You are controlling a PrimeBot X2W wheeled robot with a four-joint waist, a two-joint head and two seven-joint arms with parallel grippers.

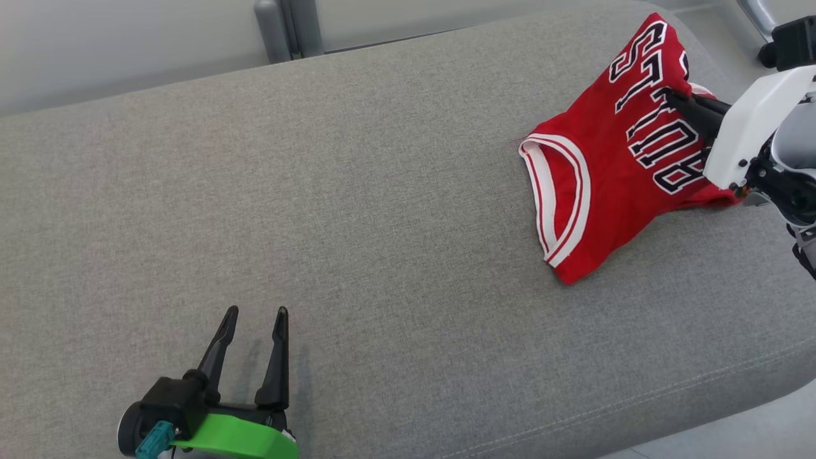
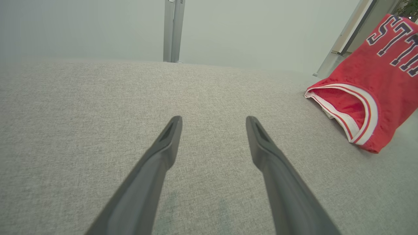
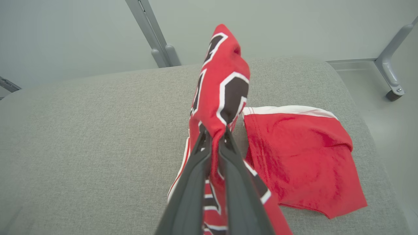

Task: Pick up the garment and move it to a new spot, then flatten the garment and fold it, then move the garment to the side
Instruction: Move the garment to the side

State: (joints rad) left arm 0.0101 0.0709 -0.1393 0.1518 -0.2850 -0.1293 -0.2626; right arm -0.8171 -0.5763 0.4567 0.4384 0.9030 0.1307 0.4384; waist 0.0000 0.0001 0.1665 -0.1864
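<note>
Head view first: your red jersey (image 1: 612, 172) sits far over on the right side of the grey cushion (image 1: 382, 223), partly lifted, so the lettering stands up in a ridge while the white-trimmed opening lies on the fabric. Your right gripper (image 1: 672, 97) comes in from the right edge and its dark fingers are buried in the cloth up by the lettering, which looks like why that part is tented. Your left gripper (image 1: 257, 310) is parked at the lower left, well apart from the jersey, jaws spread wide with nothing between them. I'd guess it's just keeping out of the way. Left wrist view: same story, two fingers splayed over bare cushion, with the jersey off at the upper right and the trimmed hole gaping toward the camera. Right wrist view: here you can see the grip properly. The jaws are clamped tight on a bunched fold of jersey, a peak of cloth sticks up past the tips, and the rest slumps on the cushion to the right near its edge. My read: you've got your pinch and letting the jersey go at about the same spot is what's next.
</note>
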